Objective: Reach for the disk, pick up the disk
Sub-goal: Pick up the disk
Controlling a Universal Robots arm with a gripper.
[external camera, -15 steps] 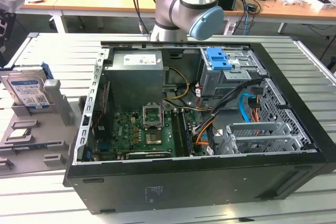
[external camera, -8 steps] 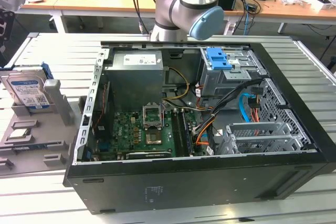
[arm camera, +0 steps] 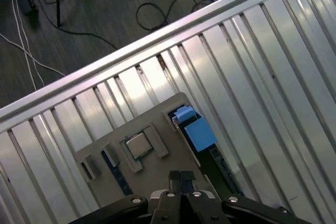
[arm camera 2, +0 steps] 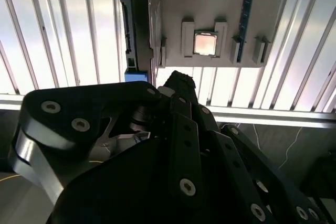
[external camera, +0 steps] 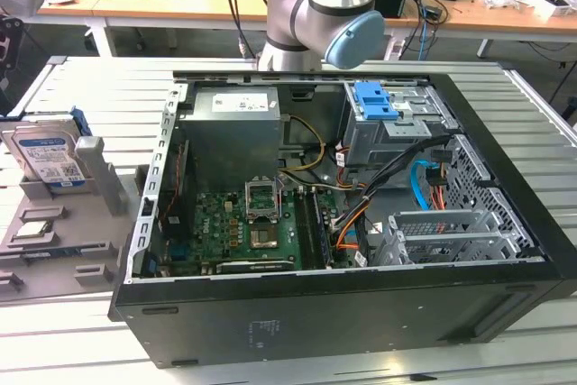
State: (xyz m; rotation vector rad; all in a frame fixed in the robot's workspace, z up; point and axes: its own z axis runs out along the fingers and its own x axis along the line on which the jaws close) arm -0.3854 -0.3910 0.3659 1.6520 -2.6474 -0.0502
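Note:
The disk stands on edge in a grey holder on the slatted table, at the exterior view's left, its blue-and-white label facing out. Both wrist views look down on it edge-on: the disk is a dark narrow slab with blue rail ends, and the disk shows a bright blue rail on top. My gripper hangs well above the holder, apart from the disk, its black fingers pressed together and holding nothing. In the first wrist view the gripper sits over the holder's edge, beside the disk.
A small square silver chip lies in a pocket of the grey holder, also seen as the chip. An open computer case with a blue-latched drive cage stands mid-table. The table edge and a floor with cables lie beyond the holder.

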